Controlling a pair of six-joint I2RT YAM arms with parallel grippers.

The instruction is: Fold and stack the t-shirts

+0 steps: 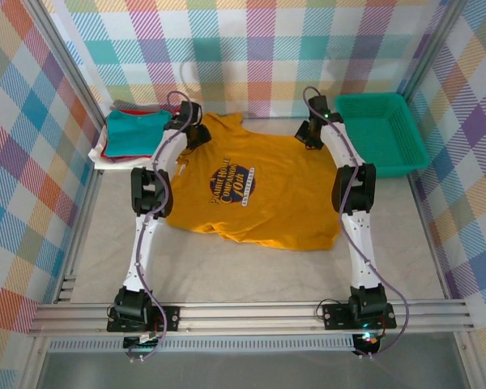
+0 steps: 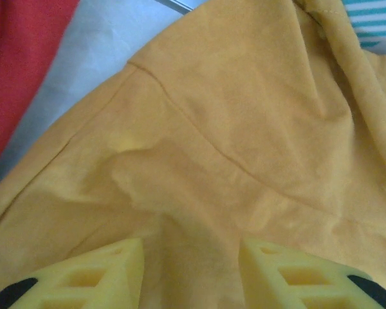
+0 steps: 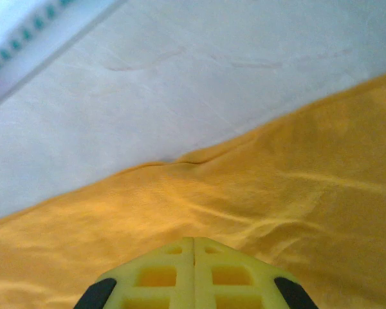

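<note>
My left gripper (image 2: 190,251) is holding its fingers apart over the mustard-yellow tee (image 2: 244,129). My right gripper (image 3: 193,243) is sitting closed at the fabric's edge.

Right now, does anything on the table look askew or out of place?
Yes: the mustard-yellow tee lies slanted on the table, not square to its edges, and its near hem is rumpled. Nothing looks spilled or damaged.

The left arm (image 1: 150,193) and right arm (image 1: 355,190) stretch forward, left jaws parted, right jaws pressed together.
</note>
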